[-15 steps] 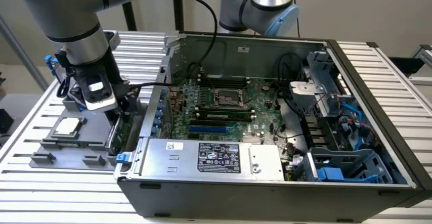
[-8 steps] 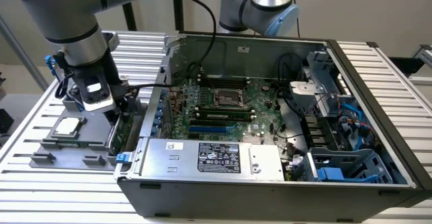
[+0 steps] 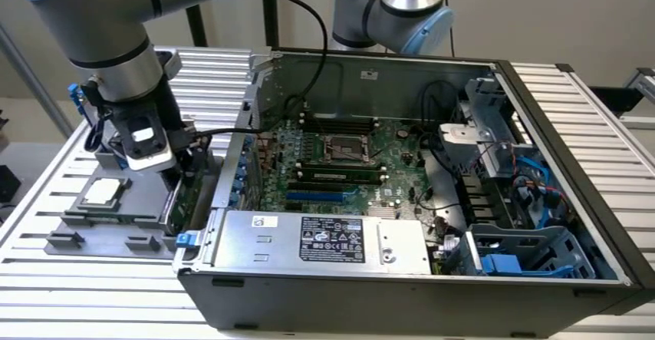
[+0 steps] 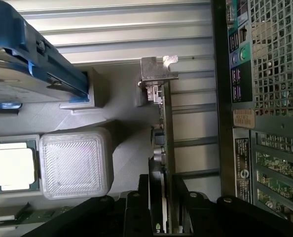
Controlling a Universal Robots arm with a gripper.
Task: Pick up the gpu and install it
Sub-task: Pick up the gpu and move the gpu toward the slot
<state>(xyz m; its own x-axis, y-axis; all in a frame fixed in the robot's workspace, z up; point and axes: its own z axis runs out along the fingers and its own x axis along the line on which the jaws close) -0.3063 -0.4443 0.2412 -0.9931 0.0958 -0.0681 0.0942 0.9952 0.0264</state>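
Note:
The gpu [image 3: 187, 196] stands on its long edge in a grey holder [image 3: 123, 221], just outside the wall of the open computer case [image 3: 409, 282] on the exterior view's left. The wrist view looks along the gpu [image 4: 164, 123] edge-on, its silver end bracket [image 4: 159, 69] at the far end. My gripper [image 3: 180, 173] reaches down over the card. My gripper [image 4: 162, 215] has one black finger [image 4: 136, 210] on each side of the card, but it is open, not shut on the gpu. The motherboard [image 3: 338, 156] lies exposed inside the case.
A square silver CPU chip [image 3: 103, 192] sits in the grey holder beside the card, as does a translucent square block [image 4: 75, 163]. A hard drive in a blue frame [image 4: 28, 59] stands further along. The case's perforated back panel [image 4: 274, 74] is close beside the card. A second arm [image 3: 399, 10] stands behind the case.

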